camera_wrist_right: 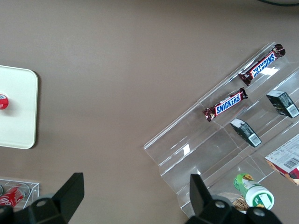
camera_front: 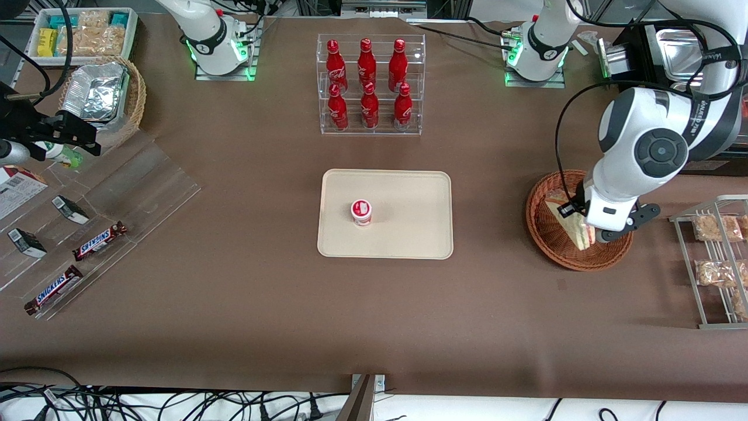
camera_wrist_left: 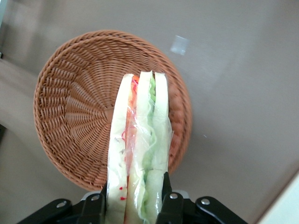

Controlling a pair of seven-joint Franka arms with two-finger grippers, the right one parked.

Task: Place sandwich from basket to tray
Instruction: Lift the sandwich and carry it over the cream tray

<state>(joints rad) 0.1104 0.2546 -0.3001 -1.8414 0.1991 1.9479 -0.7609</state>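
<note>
My left gripper (camera_front: 584,233) hangs over the reddish-brown woven basket (camera_front: 549,234), toward the working arm's end of the table. It is shut on the sandwich (camera_front: 575,224), a wrapped wedge of white bread with green and pink filling. In the left wrist view the gripper (camera_wrist_left: 134,198) clamps the wide end of the sandwich (camera_wrist_left: 140,126) between both fingers (camera_wrist_left: 164,198), and the wedge's tip points out over the basket (camera_wrist_left: 70,112), which has nothing else in it. The cream tray (camera_front: 409,193) lies at the table's middle, well apart from the basket.
A small red-and-white cup (camera_front: 362,211) stands on the tray. A clear rack of red bottles (camera_front: 370,85) is farther from the front camera than the tray. A wire rack of bagged snacks (camera_front: 716,260) sits beside the basket. Snickers bars (camera_front: 99,241) lie on an acrylic stand toward the parked arm's end.
</note>
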